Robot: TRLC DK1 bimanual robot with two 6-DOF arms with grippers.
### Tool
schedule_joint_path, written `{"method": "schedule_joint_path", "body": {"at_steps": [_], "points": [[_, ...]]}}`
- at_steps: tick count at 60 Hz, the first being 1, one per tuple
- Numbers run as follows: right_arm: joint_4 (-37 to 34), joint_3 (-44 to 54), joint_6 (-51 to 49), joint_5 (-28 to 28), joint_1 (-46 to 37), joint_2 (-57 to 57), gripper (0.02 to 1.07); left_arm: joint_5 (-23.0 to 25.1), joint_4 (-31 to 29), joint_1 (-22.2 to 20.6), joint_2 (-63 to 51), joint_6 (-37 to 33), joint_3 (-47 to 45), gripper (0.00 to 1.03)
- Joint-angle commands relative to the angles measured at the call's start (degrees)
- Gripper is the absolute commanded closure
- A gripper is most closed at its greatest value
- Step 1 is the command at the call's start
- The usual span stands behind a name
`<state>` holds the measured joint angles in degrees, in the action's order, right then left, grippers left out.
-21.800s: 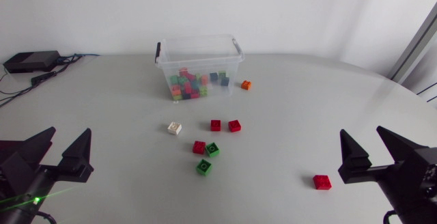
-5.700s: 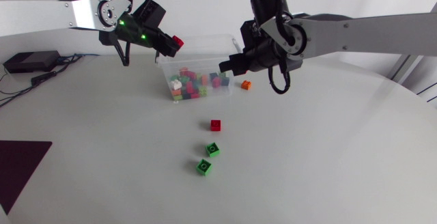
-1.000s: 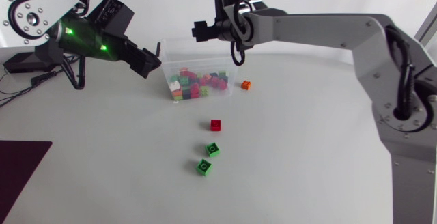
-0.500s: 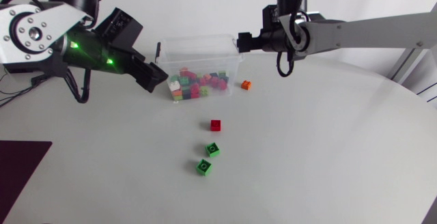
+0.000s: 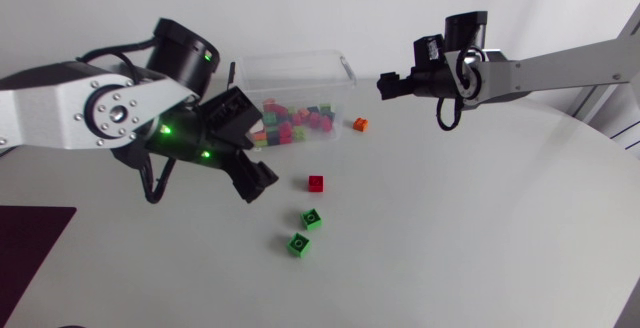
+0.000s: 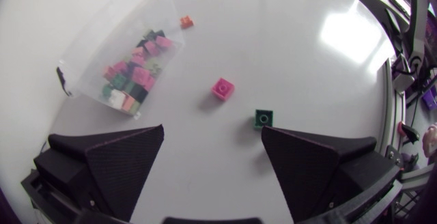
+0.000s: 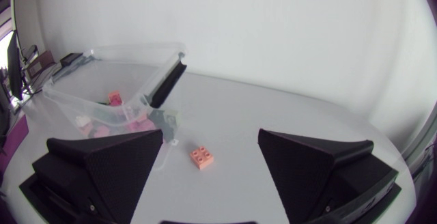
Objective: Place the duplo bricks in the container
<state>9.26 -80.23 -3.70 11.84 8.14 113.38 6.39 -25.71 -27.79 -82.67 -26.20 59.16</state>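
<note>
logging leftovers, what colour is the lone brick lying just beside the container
Orange: the brick beside the container shows best in the right wrist view.

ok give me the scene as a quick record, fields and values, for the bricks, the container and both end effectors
container: clear tub, open top
contents: mixed-colour bricks, a pile
loose count: four outside the container
orange brick: beside the container, on the right arm's side
red brick: in front of the container, alone
green bricks: two, close together, beyond the red brick from the container
left end effector: open, empty, raised near the red brick
right end effector: open, empty, raised, orange brick ahead of it
</note>
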Motion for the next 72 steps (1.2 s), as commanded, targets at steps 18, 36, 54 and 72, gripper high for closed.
{"method": "schedule_joint_path", "body": {"at_steps": [18, 36, 54, 72], "points": [[-1.3, -4.2, -9.0, 8.1, -3.1, 10.8, 0.06, 2.3, -5.4, -5.2, -9.1, 1.0, -2.0, 0.04], [-7.7, -11.9, -13.8, 13.4, -2.3, 17.1, 0.06, 2.3, -7.8, -6.4, -14.2, 3.9, 0.0, 0.04], [-11.2, -17.0, -18.3, 16.1, -2.0, 22.9, 0.06, 2.3, -8.7, -7.5, -17.4, 6.7, 2.0, 0.04], [-15.2, -25.4, -19.8, 17.3, -3.0, 28.1, 0.06, 2.3, -11.4, -8.4, -20.5, 8.1, 4.9, 0.04]]}}
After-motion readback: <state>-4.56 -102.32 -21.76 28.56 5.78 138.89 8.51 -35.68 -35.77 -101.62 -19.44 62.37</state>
